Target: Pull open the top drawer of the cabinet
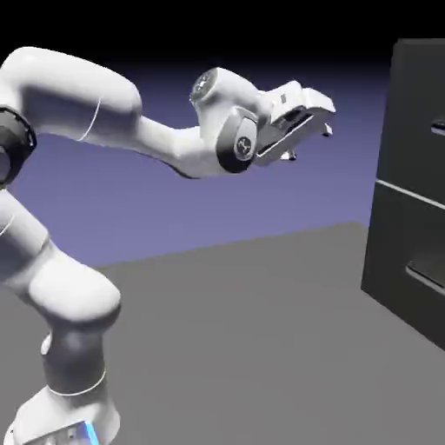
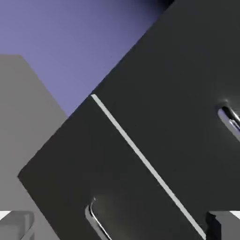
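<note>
While the arm (image 1: pixel 74 96) is stretched out above the table (image 1: pixel 235 330), the fingers (image 1: pixel 310 144) are held wide apart, with nothing gripped between them. In the exterior view, the cabinet (image 1: pixel 413 182) is seen at the right edge, cut off by the frame, and a gap is left between its front and the fingers. The top drawer (image 1: pixel 417 122) is placed at about the height of the fingers, and its front is seen flush with the lower panel (image 1: pixel 404 252), so that it is shown closed. The two fronts are divided by a thin pale seam (image 1: pixel 408 194). On the top drawer a bar handle (image 1: pixel 439 127) is carried, cut by the exterior view's right edge; on the lower panel a second handle (image 1: pixel 426 277) is mounted.

In the hand view, the cabinet is shown tilted, with the pale seam run diagonally down toward the bottom right. The top drawer is seen on the upper right side of the seam, its shiny handle partly cut off by the right edge. The lower panel's handle is seen near the bottom, likewise cut off. The fingertips are shown at the bottom corners, well apart, and neither handle is touched by them. Behind the cabinet, a blue-violet backdrop (image 2: pixel 70 42) is seen.
</note>
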